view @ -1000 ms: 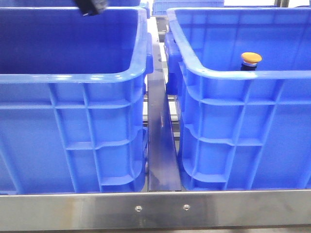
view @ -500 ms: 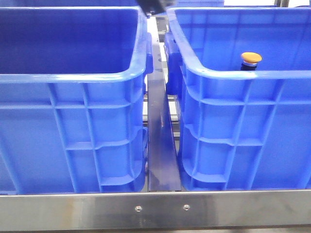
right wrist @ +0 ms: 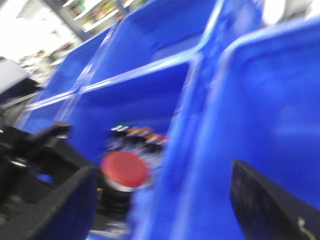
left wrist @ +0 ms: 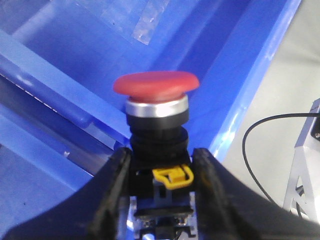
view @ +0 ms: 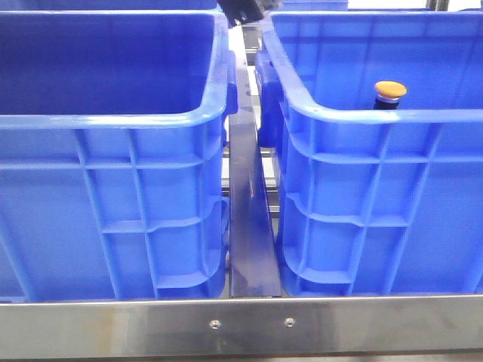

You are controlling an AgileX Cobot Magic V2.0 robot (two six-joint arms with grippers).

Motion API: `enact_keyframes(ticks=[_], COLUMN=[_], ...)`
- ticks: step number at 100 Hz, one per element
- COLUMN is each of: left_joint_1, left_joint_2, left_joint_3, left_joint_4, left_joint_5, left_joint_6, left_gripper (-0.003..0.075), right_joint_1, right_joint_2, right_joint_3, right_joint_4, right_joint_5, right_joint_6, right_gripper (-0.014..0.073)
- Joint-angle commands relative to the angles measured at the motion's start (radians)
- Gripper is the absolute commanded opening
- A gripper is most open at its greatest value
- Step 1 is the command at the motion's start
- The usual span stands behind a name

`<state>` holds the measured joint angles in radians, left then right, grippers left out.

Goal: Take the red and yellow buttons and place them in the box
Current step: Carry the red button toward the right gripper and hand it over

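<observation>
The red button (left wrist: 156,86), with a silver collar and black body, is clamped by its body between the fingers of my left gripper (left wrist: 160,167). That gripper shows in the front view as a dark shape (view: 241,9) at the top, over the gap between the two blue crates. The yellow button (view: 390,91) stands upright inside the right crate, the box (view: 377,115). The right wrist view is blurred. It shows the red button (right wrist: 125,169) beside a blue crate wall (right wrist: 260,115). My right gripper (right wrist: 160,202) is open with nothing between its fingers.
A look-alike blue crate (view: 113,119) stands at the left, with a metal strip (view: 247,219) between the two. A steel rail (view: 241,324) runs along the front. Several small parts (right wrist: 137,134) lie blurred in a crate. A black cable (left wrist: 272,125) crosses the pale floor.
My left gripper has moved right along the top of the front view, from above the left crate to over the gap between the crates. The yellow button has not moved.
</observation>
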<state>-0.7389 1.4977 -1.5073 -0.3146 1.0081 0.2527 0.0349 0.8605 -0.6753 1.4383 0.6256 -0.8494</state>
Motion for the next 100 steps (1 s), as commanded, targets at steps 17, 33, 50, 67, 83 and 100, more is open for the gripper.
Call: enact_keyframes(ticks=[17,33,50,67,83,100], left_joint_1=[-0.008,-0.008,-0.008,-0.008,-0.008,-0.008], left_joint_2=[-0.043,-0.043,-0.043,-0.043,-0.043,-0.043], left_joint_3=[-0.028,-0.028,-0.028,-0.028,-0.028,-0.028], left_joint_4=[-0.033,-0.033,-0.033,-0.033,-0.033,-0.033], left_joint_5=[-0.049,-0.051,-0.051,-0.053,-0.053,-0.053], left_joint_6=[0.005,0.005,0.005,0.005,0.005,0.005], left_gripper=[0.0041,0.0041,0.0041,0.0041,0.0041,0.0041], right_joint_1=[-0.004,-0.004,-0.002,0.037,0.083,0.090], right_joint_2=[0.244,0.362,0.423,0.424,0.424,0.424], right_joint_3=[-0.167,-0.205,-0.230,-0.231,-0.231,-0.231], right_joint_4=[0.095,0.178,0.186,0.186,0.186,0.186], right_joint_5=[0.282,0.404,0.453,0.452,0.412,0.394], right_joint_6=[0.186,0.188,0.188,0.188,0.188,0.187], right_gripper=[0.0567,0.0567,0.0567,0.0567,0.0567,0.0483])
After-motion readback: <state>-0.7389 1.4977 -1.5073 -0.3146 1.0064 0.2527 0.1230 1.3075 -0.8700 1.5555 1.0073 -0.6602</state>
